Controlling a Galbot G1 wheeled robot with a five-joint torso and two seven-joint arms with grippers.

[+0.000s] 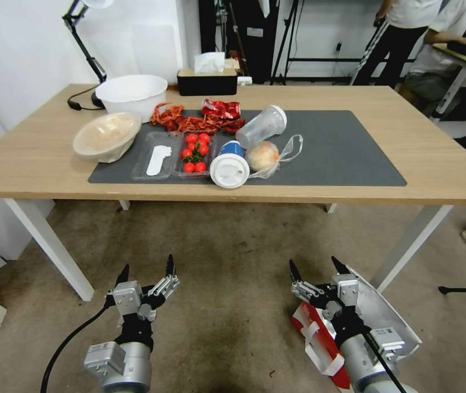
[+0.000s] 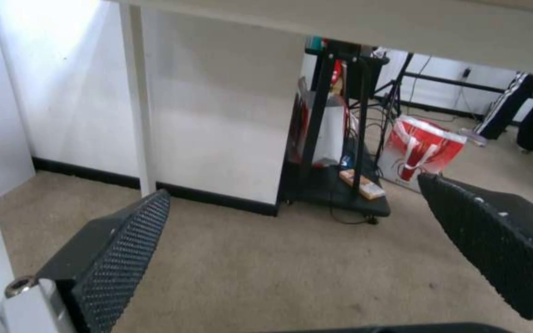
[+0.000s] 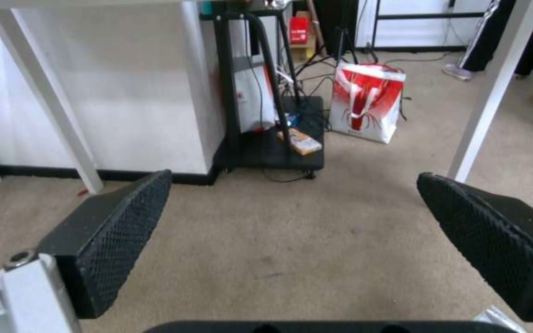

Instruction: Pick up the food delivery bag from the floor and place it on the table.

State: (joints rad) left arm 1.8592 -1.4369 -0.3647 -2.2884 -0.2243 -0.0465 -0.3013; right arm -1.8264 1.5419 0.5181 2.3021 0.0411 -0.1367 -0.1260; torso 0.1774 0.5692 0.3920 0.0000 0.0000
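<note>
My right gripper [image 1: 319,268] hangs low at abt 5 o'clock in head view, jaws spread wide, nothing btwn them. The food delivery bag [image 1: 320,341] lies on its side on the floor [image 1: 227,256] right under that arm: red-and-white panel and strap handles show beneath the wrist, grey lining side at abt 3 o'clock of the fingers. The bag sits behind and below the jaws, not between them. I can't tell if wrist and bag touch.

Left gripper [image 1: 146,267] at abt 7 o'clock, jaws also apart and empty, well apart from the bag.

Both wrist views: fingers [image 3: 118,231] wide, bare carpet btwn them.

Farther out, 12 o'clock: the table [image 1: 435,158] w/ dark mat [image 1: 347,147], carrying cups, tomatoes, bowls, a bagged bun.

Beyond the table legs, another red-and-white bag [image 3: 368,99] stands upright by a black cart [image 3: 266,152].
</note>
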